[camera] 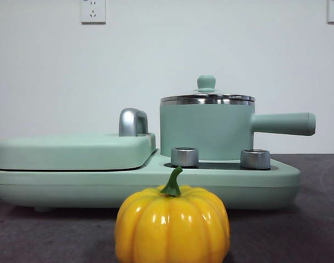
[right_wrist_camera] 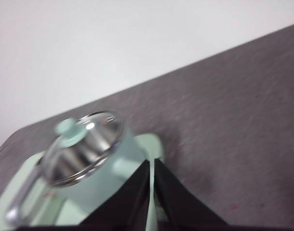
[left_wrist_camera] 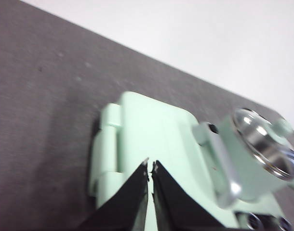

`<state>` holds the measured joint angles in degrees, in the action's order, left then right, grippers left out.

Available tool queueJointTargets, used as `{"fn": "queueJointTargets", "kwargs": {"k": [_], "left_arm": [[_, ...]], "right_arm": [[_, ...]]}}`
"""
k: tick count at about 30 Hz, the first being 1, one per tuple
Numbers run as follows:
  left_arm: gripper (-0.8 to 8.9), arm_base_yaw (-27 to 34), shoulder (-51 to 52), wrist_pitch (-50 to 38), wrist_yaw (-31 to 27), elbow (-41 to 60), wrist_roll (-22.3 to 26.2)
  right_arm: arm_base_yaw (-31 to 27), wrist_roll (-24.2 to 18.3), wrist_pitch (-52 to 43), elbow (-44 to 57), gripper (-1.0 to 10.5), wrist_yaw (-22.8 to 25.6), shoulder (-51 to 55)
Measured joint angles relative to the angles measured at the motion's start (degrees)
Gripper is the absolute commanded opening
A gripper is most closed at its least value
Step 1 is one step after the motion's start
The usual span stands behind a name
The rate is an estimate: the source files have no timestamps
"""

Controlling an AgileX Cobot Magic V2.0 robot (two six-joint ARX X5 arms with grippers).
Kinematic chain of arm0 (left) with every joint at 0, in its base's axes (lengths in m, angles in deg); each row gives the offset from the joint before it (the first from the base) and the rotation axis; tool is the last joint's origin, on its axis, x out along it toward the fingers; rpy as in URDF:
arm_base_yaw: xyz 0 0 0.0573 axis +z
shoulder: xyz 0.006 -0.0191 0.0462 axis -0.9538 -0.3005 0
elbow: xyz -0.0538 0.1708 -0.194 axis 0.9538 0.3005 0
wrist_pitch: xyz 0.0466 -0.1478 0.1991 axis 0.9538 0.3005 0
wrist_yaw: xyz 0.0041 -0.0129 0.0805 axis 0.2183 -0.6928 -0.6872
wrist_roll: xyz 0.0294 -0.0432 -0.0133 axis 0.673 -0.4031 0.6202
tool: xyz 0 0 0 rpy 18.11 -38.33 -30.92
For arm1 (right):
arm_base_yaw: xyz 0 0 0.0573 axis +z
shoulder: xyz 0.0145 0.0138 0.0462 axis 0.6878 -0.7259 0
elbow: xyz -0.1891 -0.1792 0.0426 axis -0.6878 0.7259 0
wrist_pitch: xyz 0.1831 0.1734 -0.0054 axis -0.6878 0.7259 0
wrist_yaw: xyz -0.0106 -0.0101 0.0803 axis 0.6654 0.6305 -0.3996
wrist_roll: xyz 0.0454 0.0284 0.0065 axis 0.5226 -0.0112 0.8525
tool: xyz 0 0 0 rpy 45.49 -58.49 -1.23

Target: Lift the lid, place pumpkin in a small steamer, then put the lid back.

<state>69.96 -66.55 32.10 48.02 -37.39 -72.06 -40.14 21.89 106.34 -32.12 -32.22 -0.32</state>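
On the mint-green cooker base (camera: 145,183) sits the small steamer (camera: 205,131), its lid (camera: 207,97) on, beside the flat grill cover (camera: 74,150). Just before the base stands the glossy yellow pumpkin (camera: 172,227), green-stemmed. Above, the left gripper (left_wrist_camera: 150,167) and right gripper (right_wrist_camera: 152,163) hang closed and empty.

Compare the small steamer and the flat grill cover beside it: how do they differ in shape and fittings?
The small steamer is a tall cylinder; the grill cover is low, wide and flat. The steamer has a long straight mint-green side handle; the cover carries a chrome handle. The steamer wears a glass lid with a steel rim; the cover has none. Both are mint green and sit on one base.
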Motion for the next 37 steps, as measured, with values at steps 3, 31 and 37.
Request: {"fn": "queueJointTargets", "kwargs": {"k": [3,31,37], "left_arm": [[0.16,-0.46,-5.38,2.62,2.95,-5.81,1.31],[5.13,-5.79,-23.61,10.03,17.84,-20.11,16.61],[5.23,-7.82,-25.83,8.24,17.84,-20.15,16.55]], "right_arm": [[0.0,-0.96,5.64,-7.28,0.1,-4.11,-4.92],[0.0,-19.96,16.33,-25.07,3.6,-26.95,-25.31],[0.02,-19.93,16.41,-25.07,4.5,-26.97,-25.31]]}}
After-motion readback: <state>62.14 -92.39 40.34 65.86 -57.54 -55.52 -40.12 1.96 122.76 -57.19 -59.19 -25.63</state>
